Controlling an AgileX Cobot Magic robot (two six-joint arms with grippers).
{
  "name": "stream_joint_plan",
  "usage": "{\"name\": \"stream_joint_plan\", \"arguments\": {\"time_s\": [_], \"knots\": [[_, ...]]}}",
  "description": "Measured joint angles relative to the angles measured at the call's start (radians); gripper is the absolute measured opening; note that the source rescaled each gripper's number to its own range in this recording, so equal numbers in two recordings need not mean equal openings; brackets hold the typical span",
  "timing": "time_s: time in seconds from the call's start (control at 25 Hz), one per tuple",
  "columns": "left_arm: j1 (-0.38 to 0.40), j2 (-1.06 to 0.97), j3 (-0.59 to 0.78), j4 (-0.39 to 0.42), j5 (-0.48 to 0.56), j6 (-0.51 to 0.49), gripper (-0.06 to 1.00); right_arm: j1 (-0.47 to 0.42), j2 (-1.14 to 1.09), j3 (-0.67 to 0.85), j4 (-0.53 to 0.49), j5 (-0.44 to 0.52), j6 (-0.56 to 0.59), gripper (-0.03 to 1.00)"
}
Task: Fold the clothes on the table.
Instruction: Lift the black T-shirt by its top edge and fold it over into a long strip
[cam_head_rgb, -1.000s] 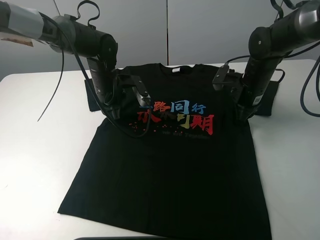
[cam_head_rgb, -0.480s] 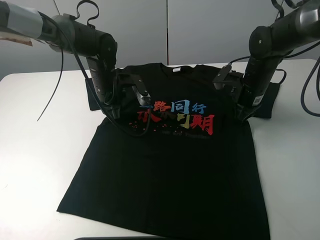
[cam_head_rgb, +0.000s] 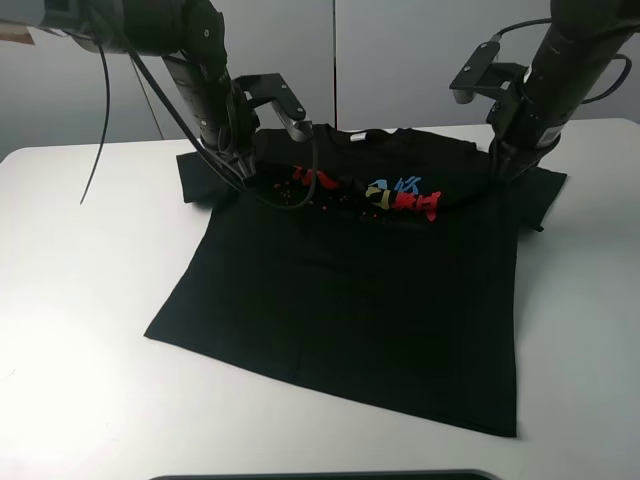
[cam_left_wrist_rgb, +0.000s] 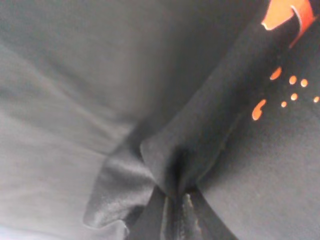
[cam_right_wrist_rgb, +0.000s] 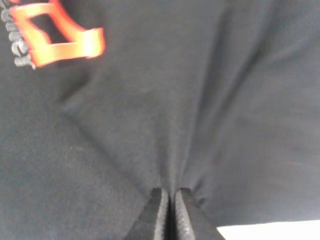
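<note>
A black T-shirt (cam_head_rgb: 350, 290) with a red, blue and yellow print lies on the white table (cam_head_rgb: 80, 300). Its chest area is lifted and pulled toward the collar, so the print (cam_head_rgb: 370, 195) sits on a raised fold. My left gripper (cam_head_rgb: 243, 172) is shut on the shirt's left side, pinching a bunched fold (cam_left_wrist_rgb: 172, 165). My right gripper (cam_head_rgb: 500, 170) is shut on the shirt's right side; its fingertips (cam_right_wrist_rgb: 161, 210) pinch the cloth (cam_right_wrist_rgb: 170, 125). The hem lies flat toward the table's front.
The sleeves (cam_head_rgb: 195, 178) spread out at both sides near the table's back edge. A grey wall stands right behind the table. Black cables (cam_head_rgb: 110, 110) hang from the left arm. Bare tabletop lies to the left, right and front of the shirt.
Both grippers have lifted and moved toward the back of the table with the shirt pinched. The chest print has folded up and the hem has slid back.
</note>
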Motion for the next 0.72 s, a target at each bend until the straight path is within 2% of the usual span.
{"name": "stream_joint_plan", "arguments": {"time_s": [0.24,0.44,0.6,0.72], "knots": [[0.000,-0.004,-0.147,0.028,-0.004,-0.094,0.00,0.000,-0.097,0.000,-0.235,-0.104,0.164,0.00],[0.000,-0.004,-0.257,0.106,-0.021,-0.242,0.00,0.000,-0.122,-0.029,-0.412,-0.149,0.329,0.00],[0.000,-0.019,-0.307,0.129,-0.021,-0.291,0.00,0.000,-0.126,-0.104,-0.447,-0.160,0.393,0.00],[0.000,-0.038,-0.311,0.133,-0.009,-0.297,0.00,0.000,-0.144,-0.128,-0.408,-0.149,0.359,0.00]]}}
